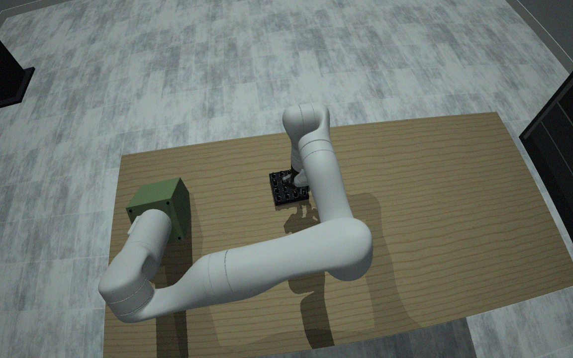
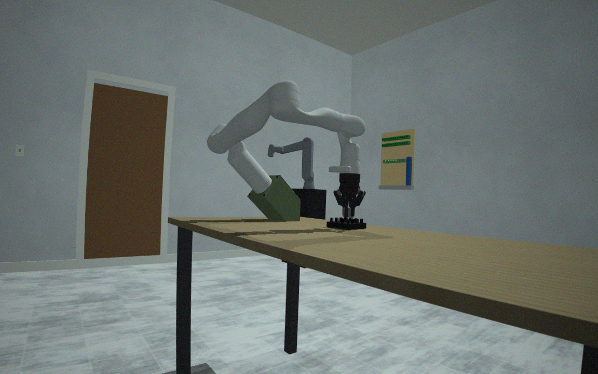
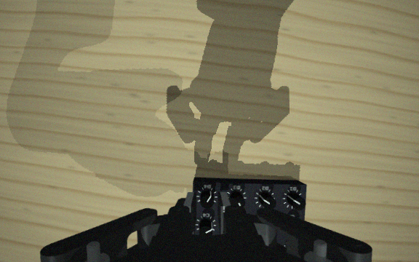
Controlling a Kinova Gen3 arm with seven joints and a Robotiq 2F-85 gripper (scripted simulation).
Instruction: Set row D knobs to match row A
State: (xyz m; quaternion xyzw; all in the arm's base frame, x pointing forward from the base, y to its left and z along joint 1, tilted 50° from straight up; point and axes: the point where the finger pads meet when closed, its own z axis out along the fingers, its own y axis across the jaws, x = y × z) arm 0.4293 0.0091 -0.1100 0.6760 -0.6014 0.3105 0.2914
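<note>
The black knob box [image 1: 292, 201] [image 2: 346, 226] [image 3: 249, 180] stands on the table. In the wrist view its front edge faces the top, with names upside down. Knobs D4 [image 3: 206, 197], D3 [image 3: 236, 199], D2 [image 3: 265, 200] and D1 [image 3: 294, 199] show there; the white lines of D2 and D1 slant down to the right. C4 [image 3: 206, 224] shows below D4, its line at lower right. My gripper [image 2: 348, 214] [image 3: 206, 204] points down low at the knobs, fingers a narrow gap apart, over the column-4 side. I cannot tell which knob stands between the tips. Row A is hidden.
The wooden table [image 1: 435, 191] [image 2: 454, 260] carries the green base block [image 1: 154, 191] [image 2: 282, 200] left of the box in the top view. My arm [image 1: 275, 262] [image 2: 287, 102] reaches over the table and partly covers the box. Neighbouring knobs stand close beside the fingers.
</note>
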